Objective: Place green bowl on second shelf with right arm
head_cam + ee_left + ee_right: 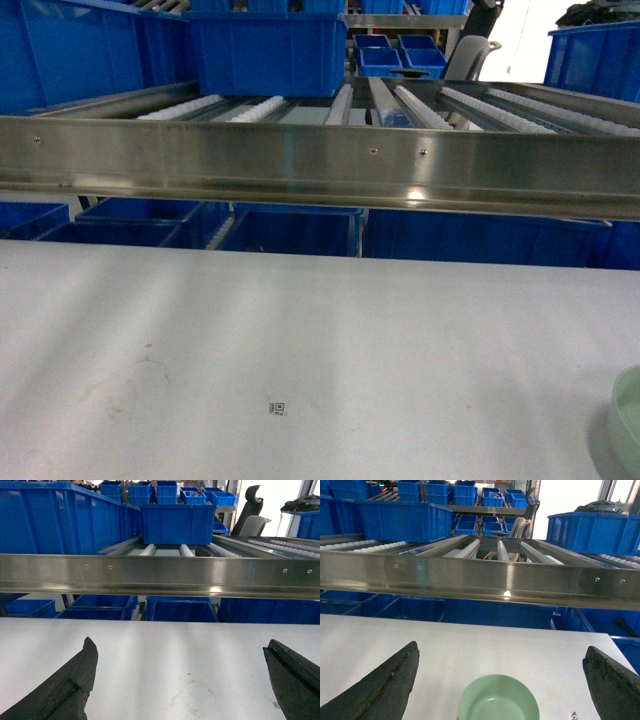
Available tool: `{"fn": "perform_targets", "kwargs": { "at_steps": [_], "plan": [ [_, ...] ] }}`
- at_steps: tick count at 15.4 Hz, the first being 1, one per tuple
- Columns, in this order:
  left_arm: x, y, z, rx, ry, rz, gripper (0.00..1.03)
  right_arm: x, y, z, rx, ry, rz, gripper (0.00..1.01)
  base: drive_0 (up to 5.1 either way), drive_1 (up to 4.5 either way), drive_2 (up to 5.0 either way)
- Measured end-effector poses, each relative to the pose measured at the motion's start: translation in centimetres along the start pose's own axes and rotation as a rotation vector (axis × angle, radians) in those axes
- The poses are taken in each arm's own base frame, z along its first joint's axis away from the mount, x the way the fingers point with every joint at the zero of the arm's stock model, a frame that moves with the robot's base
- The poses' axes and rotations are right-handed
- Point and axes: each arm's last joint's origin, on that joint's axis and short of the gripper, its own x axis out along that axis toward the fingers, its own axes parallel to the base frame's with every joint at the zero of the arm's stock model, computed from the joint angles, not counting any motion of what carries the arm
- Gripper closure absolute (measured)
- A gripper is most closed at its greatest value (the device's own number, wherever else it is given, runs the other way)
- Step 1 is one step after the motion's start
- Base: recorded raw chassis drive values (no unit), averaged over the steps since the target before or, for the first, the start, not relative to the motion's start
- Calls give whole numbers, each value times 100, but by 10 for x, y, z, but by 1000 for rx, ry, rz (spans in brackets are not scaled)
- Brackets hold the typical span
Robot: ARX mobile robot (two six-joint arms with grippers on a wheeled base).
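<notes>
The green bowl (pixel 498 700) stands upright and empty on the white tabletop (pixel 470 645), low in the right wrist view. My right gripper (pixel 502 646) is open, its dark fingers (pixel 385 685) spread wide on either side of the bowl without touching it. In the head view only the bowl's rim (pixel 625 425) shows at the bottom right corner, and neither arm is visible. The second shelf (pixel 320 160), a steel rail with white roller tracks behind it, runs across above the table's far edge. My left gripper (pixel 179 641) is open over bare table, holding nothing.
A large blue crate (pixel 265 50) sits on the rollers at the back left, another blue crate (pixel 592 530) at the right. More crates (pixel 290 230) fill the level under the rail. A small code sticker (pixel 278 407) lies on the table. An office chair (pixel 252 510) stands behind the rack.
</notes>
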Motion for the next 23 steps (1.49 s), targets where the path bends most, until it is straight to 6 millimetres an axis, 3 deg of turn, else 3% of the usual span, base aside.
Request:
{"fn": "perform_targets", "kwargs": {
  "at_steps": [11, 13, 15, 19, 20, 21, 23],
  "plan": [
    [0, 0, 0, 0, 0, 0, 5, 1, 1, 1, -2, -13, 4, 3, 0, 0, 0],
    [0, 0, 0, 0, 0, 0, 5, 10, 4, 7, -24, -42, 47, 3, 0, 0, 0],
    [0, 0, 0, 0, 0, 0, 5, 25, -2, 3, -64, 2, 22, 3, 0, 0, 0],
    [0, 0, 0, 0, 0, 0, 5, 65, -14, 18, -163, 96, 33, 3, 0, 0, 0],
    [0, 0, 0, 0, 0, 0, 5, 79, -19, 17, -178, 171, 49, 3, 0, 0, 0],
    [0, 0, 0, 0, 0, 0, 5, 117, -31, 12, -190, 392, 61, 3, 0, 0, 0],
    [0, 0, 0, 0, 0, 0, 5, 139, -33, 17, -219, 492, 128, 3, 0, 0, 0]
  ]
}}
